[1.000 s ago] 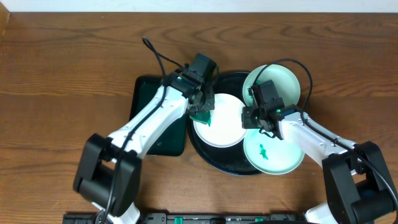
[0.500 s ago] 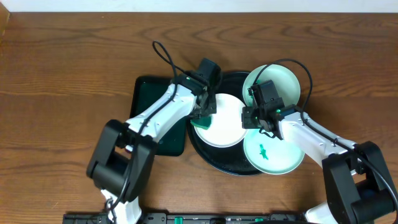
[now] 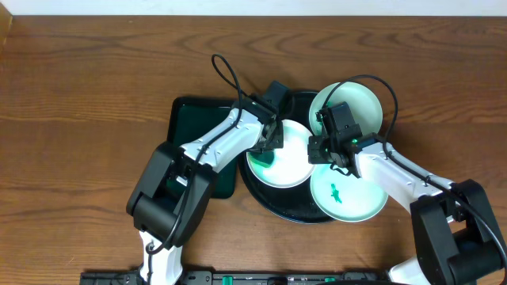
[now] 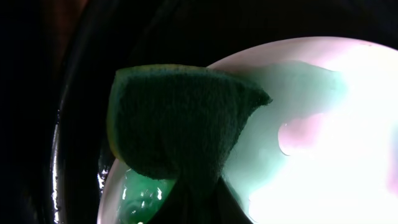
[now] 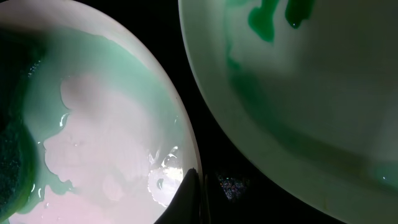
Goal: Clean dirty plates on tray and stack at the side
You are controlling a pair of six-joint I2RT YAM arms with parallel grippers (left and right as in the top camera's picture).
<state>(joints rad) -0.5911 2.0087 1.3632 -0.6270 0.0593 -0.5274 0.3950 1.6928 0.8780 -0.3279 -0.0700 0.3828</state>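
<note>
Three plates lie on the black tray. My left gripper is shut on a dark green sponge, which it presses onto the left side of the left plate. In the left wrist view the sponge covers that plate's wet, green-tinted edge. My right gripper is shut on this plate's right rim; the right wrist view shows its fingers pinching the rim of the plate. The front right plate has a green smear. The back right plate also shows in the right wrist view.
A dark green rectangular tray lies on the wooden table, left of the black tray and partly under my left arm. Cables loop above both arms. Bare wood lies to the far left and right.
My left arm has swung to the right and the sponge has slid slightly down the plate's left side, leaving a green wet film. The right arm has not moved.
</note>
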